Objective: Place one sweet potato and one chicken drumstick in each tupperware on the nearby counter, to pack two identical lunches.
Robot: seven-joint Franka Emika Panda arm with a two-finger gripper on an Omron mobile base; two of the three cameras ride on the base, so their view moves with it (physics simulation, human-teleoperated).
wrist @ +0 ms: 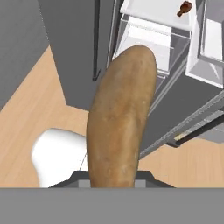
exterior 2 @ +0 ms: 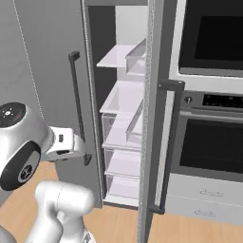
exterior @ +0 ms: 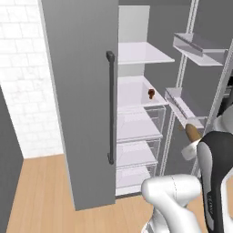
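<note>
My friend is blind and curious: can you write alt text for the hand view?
A tan sweet potato held in the shut tool rises up the middle of the frame. Behind it stands an open fridge with a chicken drumstick on a white shelf, above a wooden floor.

We see a tall grey fridge [exterior: 82,91] standing open, its left door [exterior: 77,118] carrying a long dark handle [exterior: 110,107]. Inside sit white shelves [exterior: 136,93] and clear drawers [exterior: 139,152] below them. The right door [exterior 2: 149,118] holds clear bins [exterior: 198,48]. To the right we see a built-in oven [exterior 2: 209,142] above pale drawers [exterior 2: 204,199]. The floor [exterior: 41,191] is light wood, and white brick wall [exterior: 25,77] shows at left
</note>
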